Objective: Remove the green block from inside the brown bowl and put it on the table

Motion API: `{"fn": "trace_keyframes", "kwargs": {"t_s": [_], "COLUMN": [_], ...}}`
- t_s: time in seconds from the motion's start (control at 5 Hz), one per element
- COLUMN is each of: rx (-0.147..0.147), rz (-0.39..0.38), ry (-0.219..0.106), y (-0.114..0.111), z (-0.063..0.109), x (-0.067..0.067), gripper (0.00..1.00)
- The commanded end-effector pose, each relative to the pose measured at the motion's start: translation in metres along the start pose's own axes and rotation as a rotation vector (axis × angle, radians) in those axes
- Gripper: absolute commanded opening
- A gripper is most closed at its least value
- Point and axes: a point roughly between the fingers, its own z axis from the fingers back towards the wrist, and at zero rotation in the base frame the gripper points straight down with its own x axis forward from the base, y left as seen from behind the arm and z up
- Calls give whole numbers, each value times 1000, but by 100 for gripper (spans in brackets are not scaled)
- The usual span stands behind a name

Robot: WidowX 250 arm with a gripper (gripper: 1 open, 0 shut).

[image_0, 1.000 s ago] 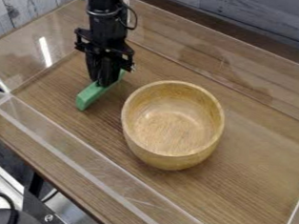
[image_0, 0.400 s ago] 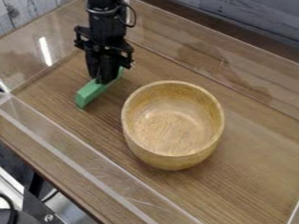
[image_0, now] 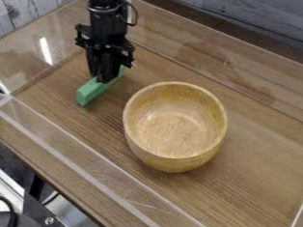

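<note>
The green block (image_0: 90,90) lies on the table (image_0: 258,103) just left of the brown bowl (image_0: 176,126), its middle under my fingertips. My black gripper (image_0: 108,77) comes straight down from the top of the view, its jaws shut on the middle of the block. The bowl's hollow holds nothing. The block's near end rests on the wood; the gripped middle is partly hidden by the fingers.
Low clear acrylic walls (image_0: 61,158) edge the tabletop along the front and left. A pale plank wall shows at the top left corner.
</note>
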Motion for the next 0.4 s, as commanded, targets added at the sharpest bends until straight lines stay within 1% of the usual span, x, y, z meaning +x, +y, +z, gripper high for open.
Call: {"fn": "trace_keyframes", "kwargs": {"t_s": [0.0, 0.2], "rx": [6, 3], "rz": [19, 22], "ry": [3, 3], "y": [10, 9], "z": [-11, -10], "x": [-1, 0], "gripper": [0, 0]}}
